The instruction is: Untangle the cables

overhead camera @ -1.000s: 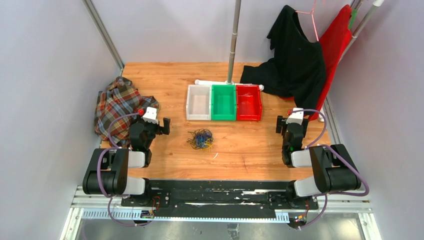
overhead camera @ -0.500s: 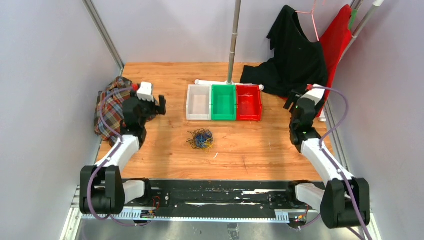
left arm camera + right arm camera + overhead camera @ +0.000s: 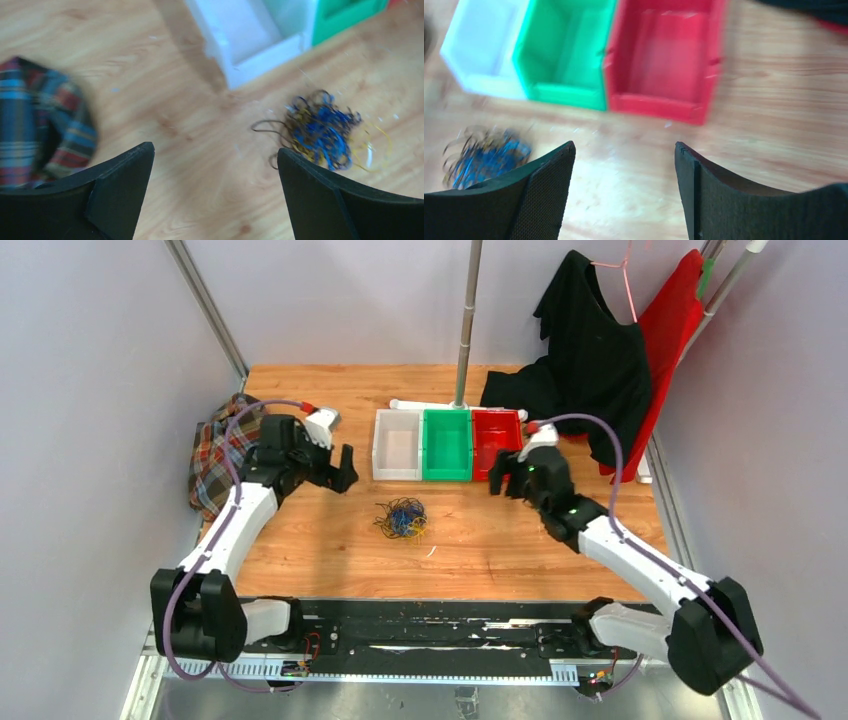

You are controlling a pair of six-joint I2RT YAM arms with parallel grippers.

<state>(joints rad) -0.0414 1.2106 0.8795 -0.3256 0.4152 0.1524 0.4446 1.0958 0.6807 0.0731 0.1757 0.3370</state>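
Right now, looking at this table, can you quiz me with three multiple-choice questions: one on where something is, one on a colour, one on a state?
1. The cables lie: A. inside a bin; B. on the table in front of the bins; C. on the floor.
2. The middle bin is: A. red; B. white; C. green.
3. The left fingers are: A. open, holding nothing; B. shut on the cables; C. shut on a bin.
Answers: 1 B, the tangle rests on bare wood short of the bins. 2 C, green stands between white and red. 3 A, a wide gap shows only table between them.
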